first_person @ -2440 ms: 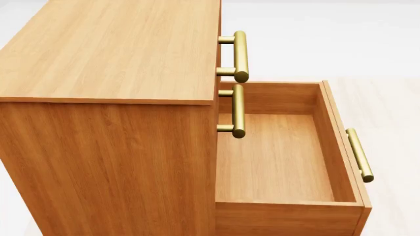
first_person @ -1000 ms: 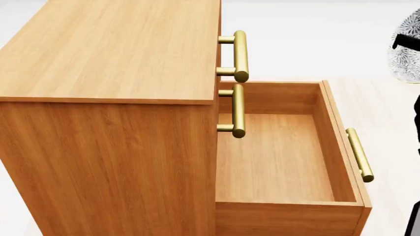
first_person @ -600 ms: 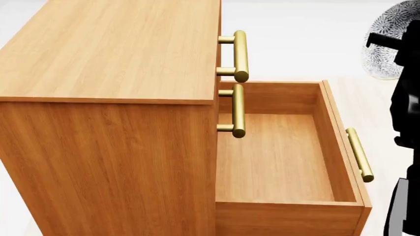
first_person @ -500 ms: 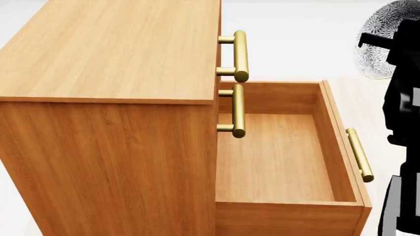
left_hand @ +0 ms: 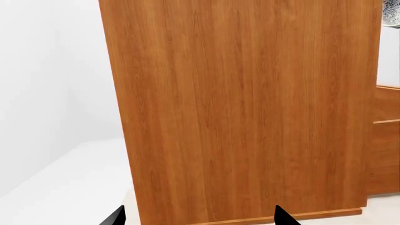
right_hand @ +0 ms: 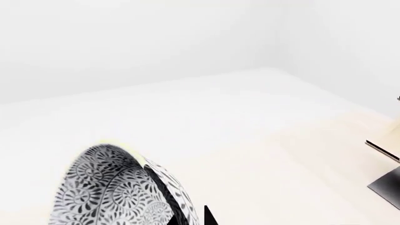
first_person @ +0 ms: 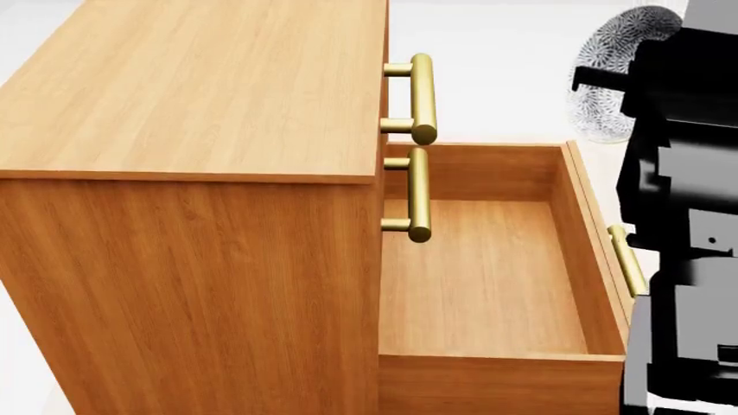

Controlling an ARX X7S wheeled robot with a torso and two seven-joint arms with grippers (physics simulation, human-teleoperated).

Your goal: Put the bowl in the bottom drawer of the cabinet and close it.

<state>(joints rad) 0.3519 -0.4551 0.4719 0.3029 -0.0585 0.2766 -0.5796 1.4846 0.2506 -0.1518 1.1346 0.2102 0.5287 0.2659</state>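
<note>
The cabinet (first_person: 196, 95) fills the left of the head view, with its bottom drawer (first_person: 485, 285) pulled open and nothing inside. The drawer's brass handle (first_person: 626, 258) is partly behind my black right arm (first_person: 686, 216). My right gripper (right_hand: 186, 219) is shut on the rim of the patterned bowl (right_hand: 106, 192), one finger inside it and one outside. The bowl (first_person: 609, 73) hangs tilted, above and just past the drawer's far right corner. My left gripper (left_hand: 200, 219) is open, facing the cabinet's side panel (left_hand: 244, 108), and holds nothing.
The two upper drawers are shut; their brass handles (first_person: 423, 97) (first_person: 417, 192) jut out over the open drawer's inner end. Pale floor (right_hand: 262, 154) surrounds the cabinet. A dark metallic object (right_hand: 386, 180) shows at the edge of the right wrist view.
My right arm has come in from the right with the bowl, moving left toward the open drawer. The cabinet and drawer have not moved.
</note>
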